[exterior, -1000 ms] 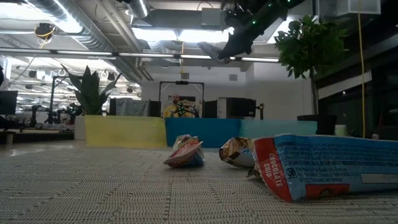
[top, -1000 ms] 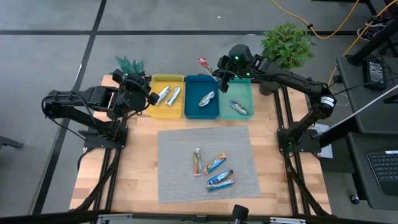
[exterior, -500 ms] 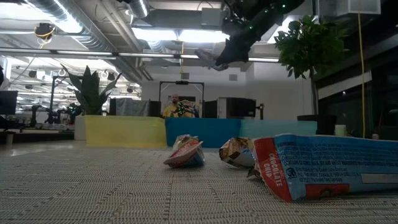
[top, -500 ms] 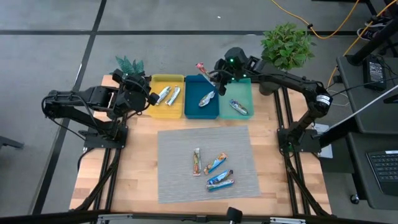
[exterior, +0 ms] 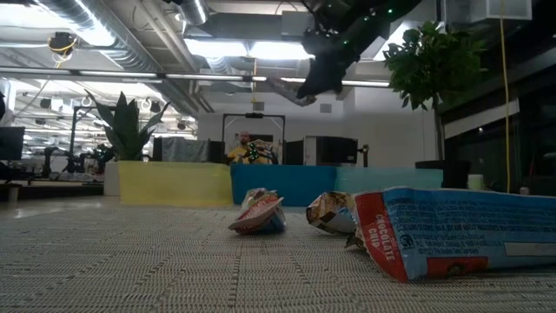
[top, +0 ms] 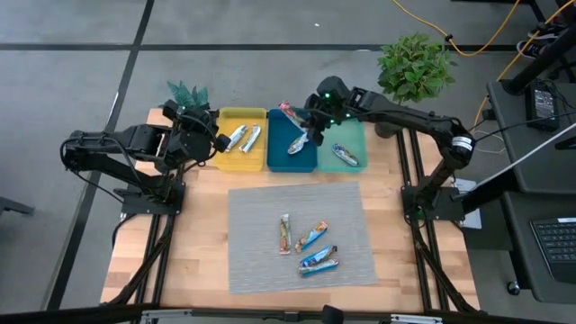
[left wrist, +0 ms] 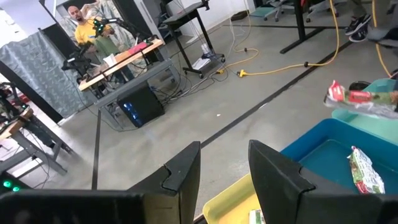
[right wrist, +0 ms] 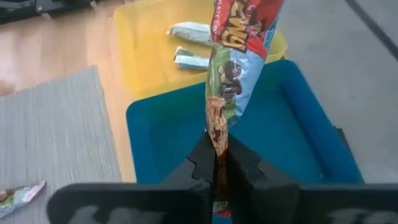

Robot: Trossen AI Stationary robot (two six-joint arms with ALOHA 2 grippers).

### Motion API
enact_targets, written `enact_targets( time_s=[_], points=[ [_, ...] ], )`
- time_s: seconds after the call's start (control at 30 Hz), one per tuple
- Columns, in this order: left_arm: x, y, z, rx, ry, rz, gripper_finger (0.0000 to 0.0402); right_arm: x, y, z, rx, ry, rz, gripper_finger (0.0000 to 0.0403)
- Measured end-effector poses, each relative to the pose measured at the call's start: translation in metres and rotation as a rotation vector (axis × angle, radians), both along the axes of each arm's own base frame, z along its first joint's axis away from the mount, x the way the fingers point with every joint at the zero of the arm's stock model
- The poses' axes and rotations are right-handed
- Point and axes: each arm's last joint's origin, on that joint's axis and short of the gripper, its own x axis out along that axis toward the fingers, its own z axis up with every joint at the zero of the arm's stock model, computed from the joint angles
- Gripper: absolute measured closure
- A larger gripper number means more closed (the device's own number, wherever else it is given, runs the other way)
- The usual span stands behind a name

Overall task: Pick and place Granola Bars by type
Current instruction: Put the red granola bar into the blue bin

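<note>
Granola Bars in shiny crinkly wrappers are partly sorted, and the job looks a bit more than half done. The big grey woven mat (top: pixel 297 236) in the middle of the wooden table (top: pixel 198 243) has four bars (top: pixel 308 246) left on it, one lying alone and three close together, so these are yet to be moved. At the back sit three trays in a row. The yellow plastic tray (top: pixel 241 149) holds two silver bars (top: pixel 242 138) side by side. The blue plastic tray (top: pixel 291 155) in the middle holds one bar (top: pixel 299 143). The teal plastic tray (top: pixel 344 157) holds one bar (top: pixel 345 155) too. The right gripper (right wrist: pixel 216 163) hangs over the blue tray with its fingers pressed tight on the end of a red, blue and green bar (right wrist: pixel 233 56), which points away from the claw, long, thin and wrinkly. It looks ready to be dropped in a tray. The left gripper (left wrist: pixel 225 167) waits by the yellow tray with its fingers a little apart and nothing between them.
</note>
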Motion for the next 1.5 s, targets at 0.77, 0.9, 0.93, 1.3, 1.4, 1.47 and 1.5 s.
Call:
enact_targets(
  time_s=[0.77, 0.9, 0.93, 1.3, 1.4, 1.47, 1.5],
  points=[
    [0.000, 0.000, 0.000, -0.001, 0.000, -0.001, 0.0274, 0.018, 0.013, -0.057, 0.067, 0.235, 0.114, 0.0381],
    [0.000, 0.000, 0.000, -0.001, 0.000, -0.001, 0.0274, 0.016, 0.016, -0.066, 0.067, 0.259, 0.113, 0.0380],
    [0.000, 0.000, 0.000, -0.001, 0.000, -0.001, 0.0274, 0.016, 0.018, -0.068, 0.068, 0.270, 0.114, 0.0380],
    [0.000, 0.000, 0.000, -0.014, 0.001, -0.014, 0.0274, 0.019, 0.031, -0.082, 0.085, 0.273, 0.124, 0.0382],
    [0.000, 0.000, 0.000, -0.014, 0.001, -0.015, 0.0274, 0.019, 0.031, -0.083, 0.084, 0.265, 0.120, 0.0381],
    [0.000, 0.000, 0.000, -0.014, 0.001, -0.015, 0.0274, 0.021, 0.030, -0.086, 0.084, 0.260, 0.117, 0.0381],
    [0.000, 0.000, 0.000, -0.014, 0.000, -0.015, 0.0274, 0.022, 0.030, -0.088, 0.093, 0.262, 0.108, 0.0381]
  ],
)
